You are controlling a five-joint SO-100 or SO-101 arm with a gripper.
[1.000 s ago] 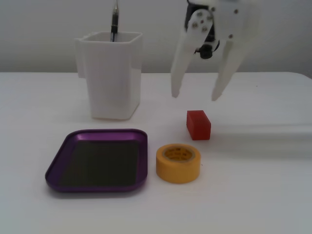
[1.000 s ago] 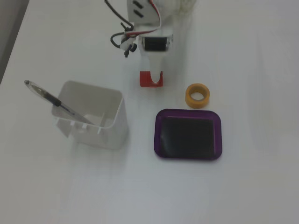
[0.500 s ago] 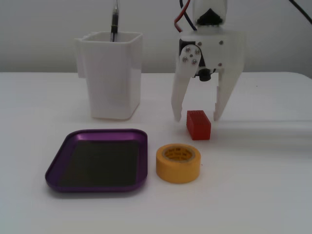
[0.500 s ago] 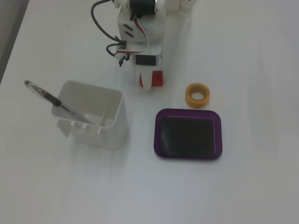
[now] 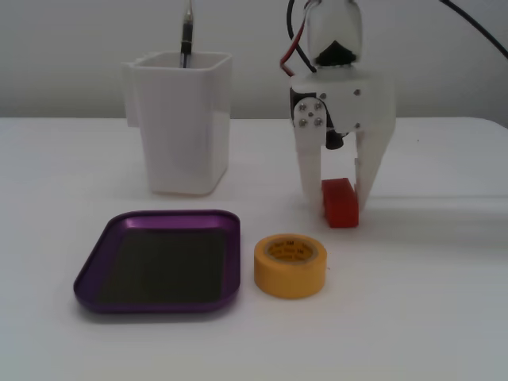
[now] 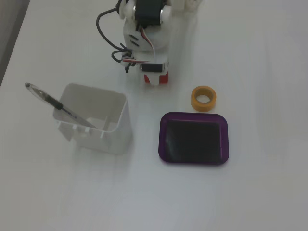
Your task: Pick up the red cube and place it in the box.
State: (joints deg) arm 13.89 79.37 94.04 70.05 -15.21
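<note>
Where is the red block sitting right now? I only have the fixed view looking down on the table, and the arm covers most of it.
Observer: In a fixed view from the front, the red block rests on the table; it is not lifted.
Operator: And the pincer?
Observer: The pincer straddles the block, one finger on each side. I cannot tell whether it is gripping.
Operator: How tall is the tray's rim?
Observer: The tray has a low flared rim, lower than the tape roll beside it.
</note>
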